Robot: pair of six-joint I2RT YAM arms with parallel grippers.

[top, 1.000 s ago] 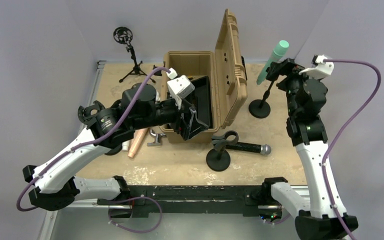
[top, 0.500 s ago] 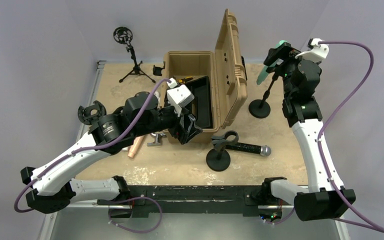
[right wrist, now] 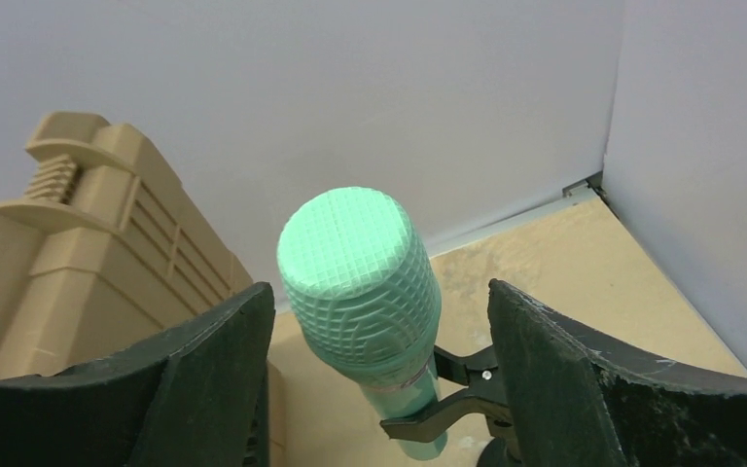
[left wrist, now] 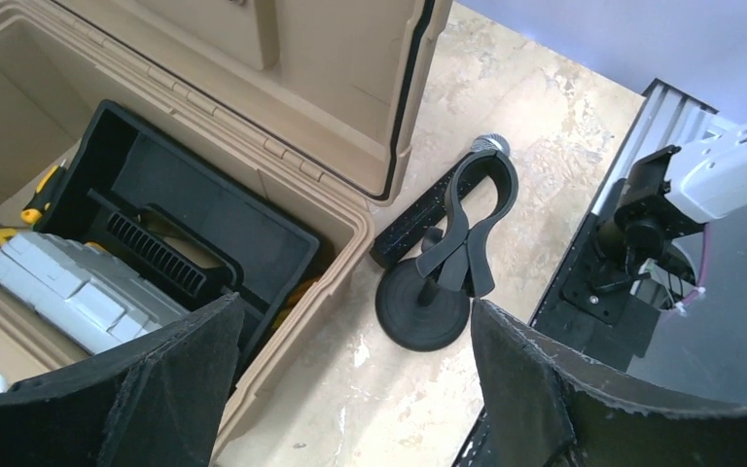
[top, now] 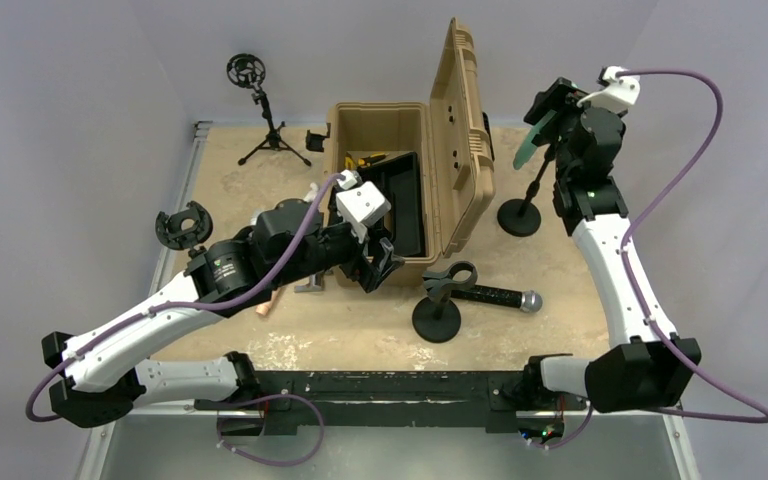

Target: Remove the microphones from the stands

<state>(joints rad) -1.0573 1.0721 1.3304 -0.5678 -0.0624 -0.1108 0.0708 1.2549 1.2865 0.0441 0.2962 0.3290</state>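
A mint-green microphone (right wrist: 358, 277) stands tilted in the black clip (right wrist: 452, 384) of a stand at the back right; its base (top: 519, 217) rests on the table. My right gripper (right wrist: 374, 292) is open, one jaw on each side of the microphone's head, apart from it. In the top view this gripper (top: 548, 108) hides most of the microphone (top: 526, 152). My left gripper (top: 380, 265) is open and empty at the front wall of the case, also seen in the left wrist view (left wrist: 355, 306).
An open tan case (top: 378, 118) with upright lid (top: 465, 120) holds a black tray (top: 407, 200). A second stand (top: 438, 305) with an empty clip has a black microphone (top: 495, 296) lying behind it. A tripod mount (top: 260, 110) stands back left. Walls are close behind.
My right gripper moved back-left, from beside the stand to around the microphone's head. My left gripper sank slightly at the front wall of the case.
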